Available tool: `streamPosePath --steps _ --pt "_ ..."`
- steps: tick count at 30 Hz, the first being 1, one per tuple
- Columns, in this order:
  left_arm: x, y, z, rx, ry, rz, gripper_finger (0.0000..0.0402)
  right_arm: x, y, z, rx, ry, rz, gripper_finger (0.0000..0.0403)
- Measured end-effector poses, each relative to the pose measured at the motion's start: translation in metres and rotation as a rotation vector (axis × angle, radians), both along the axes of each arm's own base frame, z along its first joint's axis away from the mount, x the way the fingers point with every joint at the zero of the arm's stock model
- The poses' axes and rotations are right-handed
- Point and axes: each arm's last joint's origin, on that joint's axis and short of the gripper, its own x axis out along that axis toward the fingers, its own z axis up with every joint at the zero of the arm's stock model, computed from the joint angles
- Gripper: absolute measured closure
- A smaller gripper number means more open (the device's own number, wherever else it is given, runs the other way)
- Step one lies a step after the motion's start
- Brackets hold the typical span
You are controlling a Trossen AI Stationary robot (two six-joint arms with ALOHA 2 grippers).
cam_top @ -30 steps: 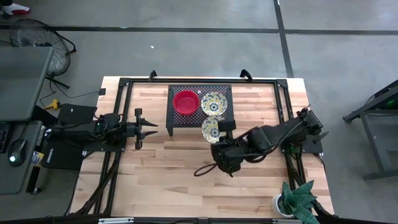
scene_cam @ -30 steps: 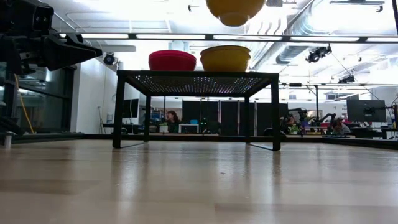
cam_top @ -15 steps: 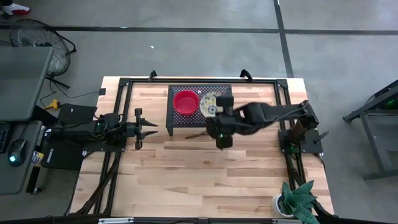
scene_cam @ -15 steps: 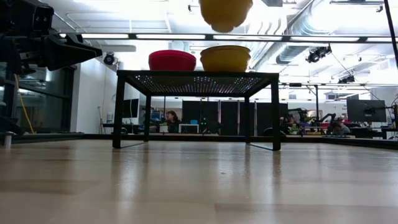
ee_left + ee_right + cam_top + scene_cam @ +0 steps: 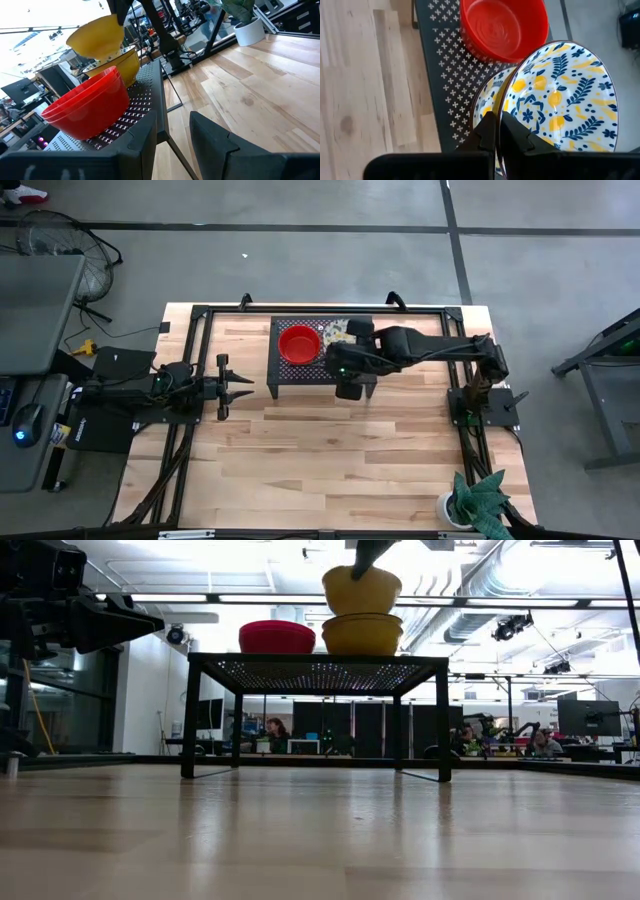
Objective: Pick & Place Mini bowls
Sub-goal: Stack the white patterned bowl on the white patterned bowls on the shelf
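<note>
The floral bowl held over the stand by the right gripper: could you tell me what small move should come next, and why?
Probably lower it slightly, then release. The right gripper, shut on the floral bowl rim, holds it tilted and partly nested in the floral bowl on the stand, beside the red bowls.

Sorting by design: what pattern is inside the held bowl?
Blue leaves and yellow fruit on cream, best in the right wrist view.
</note>
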Motion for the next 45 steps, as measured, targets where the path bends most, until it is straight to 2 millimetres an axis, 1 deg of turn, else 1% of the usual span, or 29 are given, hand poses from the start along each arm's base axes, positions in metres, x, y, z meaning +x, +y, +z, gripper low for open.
streamPosePath --steps 8,16,20,34,40,45 --pt "0.000 0.000 0.000 0.000 0.000 0.000 0.0289 0.004 -0.002 -0.015 0.050 -0.008 -0.061 0.0403" --pt "0.000 0.000 0.000 0.000 0.000 0.000 0.0289 0.010 -0.006 -0.035 0.074 0.010 -0.051 0.0403" --pt "0.000 0.000 0.000 0.000 0.000 0.000 0.0289 0.010 -0.007 -0.040 0.052 0.029 -0.048 0.0403" --pt "0.000 0.000 0.000 0.000 0.000 0.000 0.0289 0.010 -0.013 -0.040 0.036 0.055 -0.012 0.0400" --pt "0.000 0.000 0.000 0.000 0.000 0.000 0.0289 0.009 -0.013 -0.039 0.020 0.059 0.008 0.0377" --pt "0.000 0.000 0.000 0.000 0.000 0.000 0.0289 0.006 -0.013 -0.032 0.020 0.024 -0.001 0.0350"
